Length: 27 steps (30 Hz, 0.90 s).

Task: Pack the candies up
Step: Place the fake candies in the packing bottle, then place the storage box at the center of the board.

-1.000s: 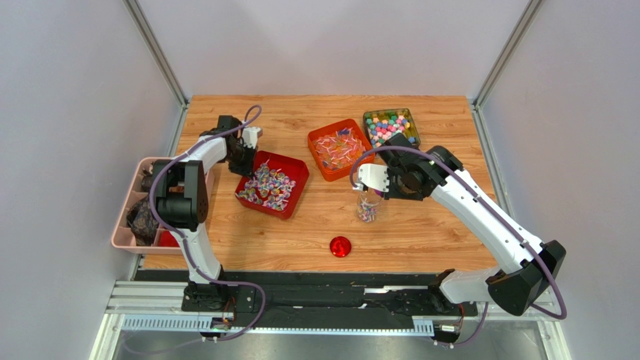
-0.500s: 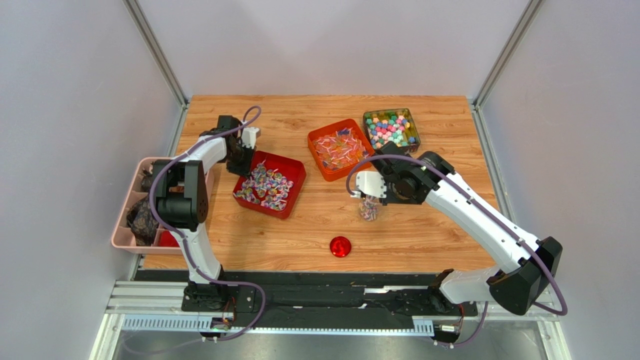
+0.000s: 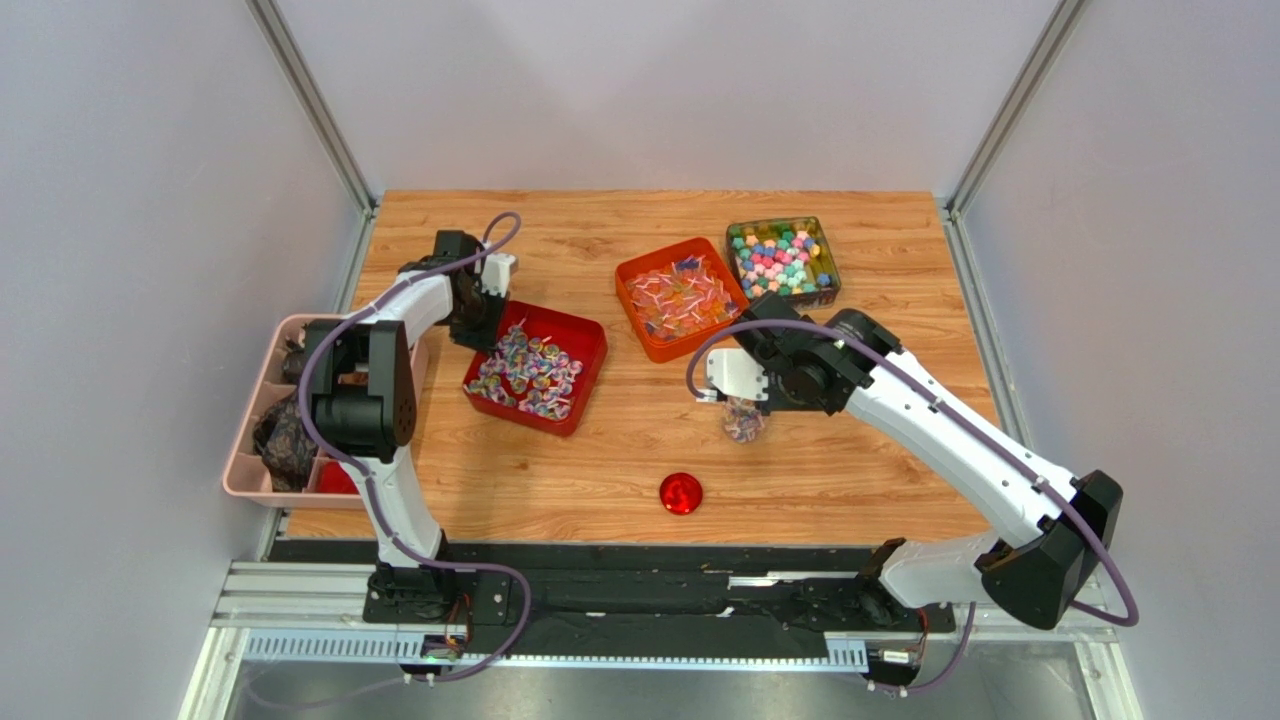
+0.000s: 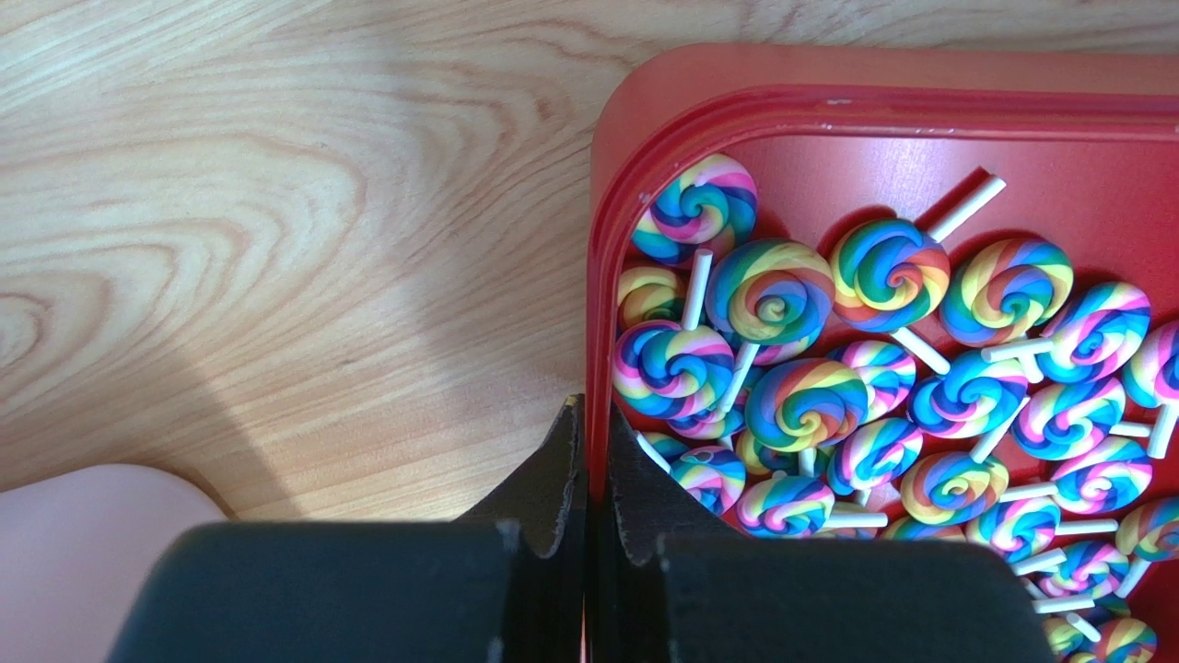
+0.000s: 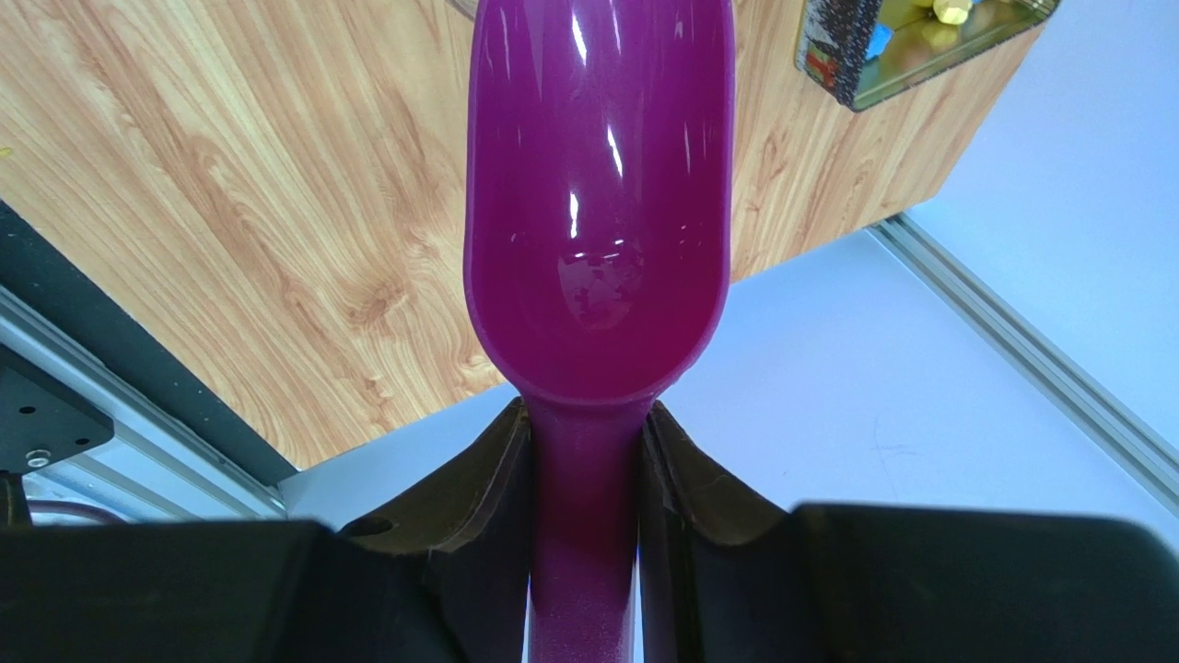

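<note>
The left claw (image 4: 584, 415) is seen clamped on the rim of the red tray (image 4: 830, 104), the right claw (image 5: 584, 421) pinched on the purple scoop (image 5: 598, 207), and the candies (image 3: 741, 422) are gathered mid-frame in the top view.

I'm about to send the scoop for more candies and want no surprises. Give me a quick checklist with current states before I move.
1. Left hand clamped on red tray rim: ok.
2. Right hand gripping purple scoop by its handle: ok.
3. Scoop bowl empty: ok.
4. Candies available in orange tray: ok.
5. Jar upright, mouth unobstructed: cannot tell, the right arm overlaps it.
6. Red lid off, lying apart from the jar: ok.
</note>
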Tool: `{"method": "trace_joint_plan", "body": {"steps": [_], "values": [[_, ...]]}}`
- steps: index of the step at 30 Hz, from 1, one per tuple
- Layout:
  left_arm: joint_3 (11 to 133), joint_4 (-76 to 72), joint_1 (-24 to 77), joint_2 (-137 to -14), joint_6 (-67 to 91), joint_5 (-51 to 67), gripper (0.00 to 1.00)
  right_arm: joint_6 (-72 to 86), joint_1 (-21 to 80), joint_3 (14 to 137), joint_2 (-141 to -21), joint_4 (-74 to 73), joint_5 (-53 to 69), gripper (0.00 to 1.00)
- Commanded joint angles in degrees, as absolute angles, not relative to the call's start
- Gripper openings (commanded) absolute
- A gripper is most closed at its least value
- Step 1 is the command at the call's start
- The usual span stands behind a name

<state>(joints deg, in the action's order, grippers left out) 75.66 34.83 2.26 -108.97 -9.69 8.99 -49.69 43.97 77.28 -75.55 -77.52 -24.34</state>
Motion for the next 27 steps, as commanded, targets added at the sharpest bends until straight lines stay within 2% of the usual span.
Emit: {"method": "trace_joint_plan", "body": {"steps": [1,9,16,27], "values": [[75.9,33.8,2.0,-105.2,-8.3,10.9,0.0,-49.8,44.3,82.3,-73.9,-95.5,-28.7,0.0],[75.9,34.1,2.0,-106.1,-8.1,11.2,0.0,-49.4,44.1,95.2,-75.1,-94.7,-28.2,0.0],[76.7,35.0,2.0,-106.5,-7.9,11.5,0.0,-49.2,44.2,96.9,-76.3,-81.1,-21.4,0.0],[75.7,33.5,3.7,-101.7,-9.1,9.1,0.0,-52.5,49.4,106.0,-93.0,-68.5,-28.4,0.0]]}}
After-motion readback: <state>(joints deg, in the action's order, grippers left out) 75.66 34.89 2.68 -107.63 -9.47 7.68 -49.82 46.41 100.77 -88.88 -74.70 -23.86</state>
